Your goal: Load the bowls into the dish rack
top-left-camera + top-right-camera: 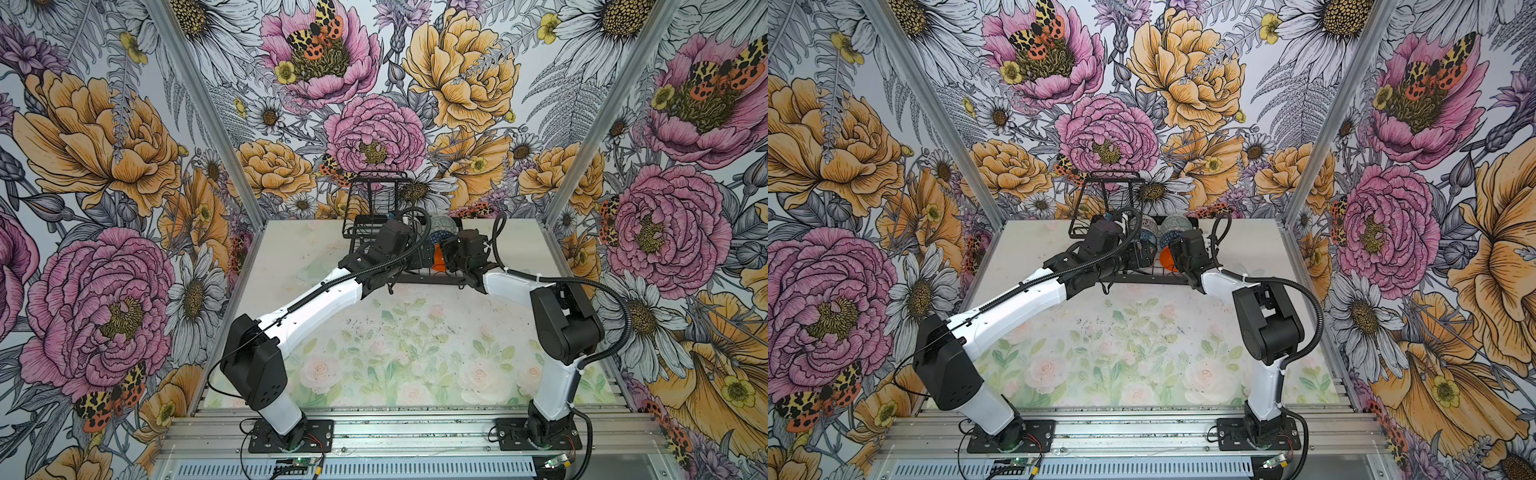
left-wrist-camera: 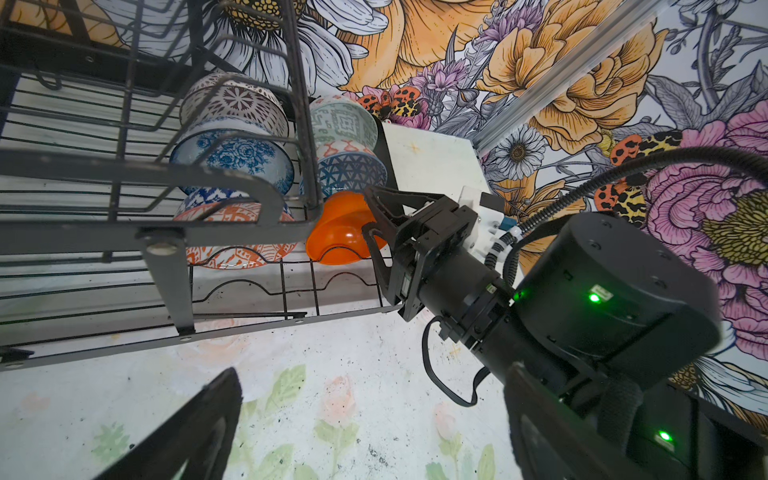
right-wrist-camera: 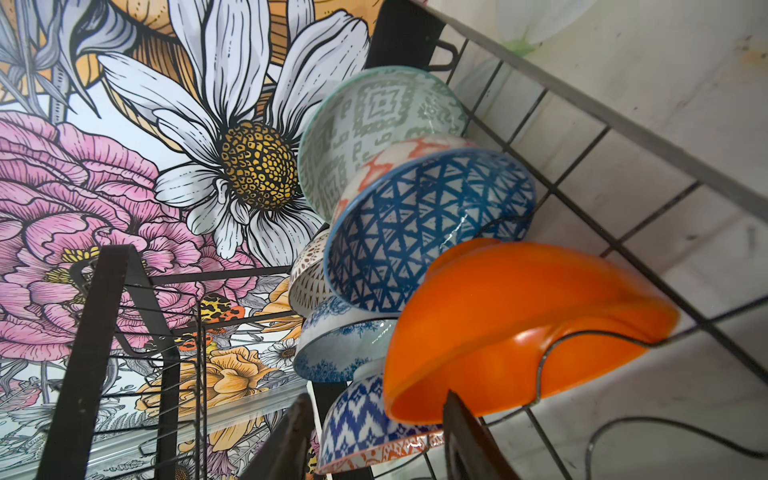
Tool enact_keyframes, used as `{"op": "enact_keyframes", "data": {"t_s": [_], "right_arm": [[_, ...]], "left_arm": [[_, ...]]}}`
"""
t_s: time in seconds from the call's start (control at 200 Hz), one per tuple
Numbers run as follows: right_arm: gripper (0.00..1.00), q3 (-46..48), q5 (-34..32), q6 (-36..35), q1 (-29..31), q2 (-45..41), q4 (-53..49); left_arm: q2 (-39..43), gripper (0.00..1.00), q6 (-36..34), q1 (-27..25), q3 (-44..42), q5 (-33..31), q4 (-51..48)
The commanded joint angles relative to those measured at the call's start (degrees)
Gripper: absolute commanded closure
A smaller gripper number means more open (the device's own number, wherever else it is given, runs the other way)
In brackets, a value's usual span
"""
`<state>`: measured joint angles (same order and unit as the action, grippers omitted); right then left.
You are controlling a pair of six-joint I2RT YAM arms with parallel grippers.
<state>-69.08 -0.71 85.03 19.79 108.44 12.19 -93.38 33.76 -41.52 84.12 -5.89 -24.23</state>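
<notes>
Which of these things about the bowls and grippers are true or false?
1. The plain glossy orange bowl sits in the black wire dish rack. True.
2. The left gripper holds a bowl. False: it is open with nothing in it.
3. The bowl with dark blue triangles stands next to the orange bowl. True.
4. The bowls sit in the rack's raised upper basket. False: they stand on the flat base below.
5. The right gripper is far from the orange bowl. False: it is right at the bowl's rim.
</notes>
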Motion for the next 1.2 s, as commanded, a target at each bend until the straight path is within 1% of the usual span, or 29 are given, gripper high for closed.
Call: {"op": "enact_keyframes", "data": {"t_s": [0.0,0.11,0.225,0.275,0.31,0.315,0.325,0.34,0.35,0.36,0.55,0.57,0.731,0.856,0.951,1.091,1.196], "right_arm": [[0.48,-2.44,0.01,-2.48,-0.29,-3.55,-2.28],[0.47,-3.03,0.17,-3.49,-0.53,-4.39,-3.26],[0.41,-3.57,0.71,-5.51,-1.00,-5.66,-4.54],[0.37,-3.55,0.79,-6.67,-1.29,-6.58,-5.26],[0.31,-3.58,0.79,-7.57,-1.57,-7.26,-5.91],[0.29,-3.59,0.80,-7.63,-1.63,-7.36,-6.02],[0.23,-3.60,0.80,-7.79,-1.72,-7.52,-6.27],[0.06,-3.56,0.85,-8.31,-1.91,-7.83,-6.64],[0.02,-3.53,0.81,-8.64,-2.03,-8.05,-6.87],[0.01,-3.52,0.89,-8.89,-2.08,-8.27,-7.03],[0.01,-2.02,0.48,-15.03,-4.95,-13.20,-12.77],[0.01,-1.50,0.23,-15.91,-5.30,-13.92,-13.15],[0.01,3.85,-3.08,-23.87,-8.28,-20.50,-15.48],[0.00,7.84,-6.49,-30.92,-10.21,-25.47,-18.94],[0.01,10.63,-8.88,-36.27,-11.00,-28.34,-20.11],[0.01,15.01,-13.60,-44.16,-12.04,-31.36,-20.09],[0.00,18.28,-20.31,-48.05,-12.41,-32.82,-19.95]], "left_arm": [[-0.30,0.01,-0.20,-0.32,1.58,-1.45,-0.29],[0.12,0.01,-1.24,-0.07,1.49,-2.34,-0.22],[1.25,0.01,-2.53,1.33,0.81,-3.15,-0.21],[2.05,0.01,-2.95,2.44,0.34,-3.40,-0.21],[2.65,0.01,-3.20,3.41,-0.02,-3.63,-0.28],[2.71,0.01,-3.23,3.57,-0.15,-3.66,-0.24],[2.89,0.01,-3.32,3.82,-0.28,-3.75,-0.21],[3.28,0.01,-3.50,4.25,-0.51,-3.87,-0.21],[3.49,0.01,-3.58,4.65,-0.64,-3.98,-0.27],[3.65,0.01,-3.69,4.88,-0.84,-4.07,-0.27],[8.99,0.01,-6.27,11.98,-5.17,-5.71,-0.17],[9.61,0.01,-6.62,12.82,-5.67,-7.53,-0.13],[15.08,0.01,-11.71,20.47,-11.06,-10.52,0.48],[19.55,0.01,-16.64,26.02,-17.30,-15.14,2.88],[22.73,0.01,-21.38,29.40,-25.10,-17.97,9.26],[25.00,0.01,-23.11,35.19,-37.93,-19.76,23.36],[24.47,0.01,-25.17,38.60,-45.02,-20.48,31.93]]}}
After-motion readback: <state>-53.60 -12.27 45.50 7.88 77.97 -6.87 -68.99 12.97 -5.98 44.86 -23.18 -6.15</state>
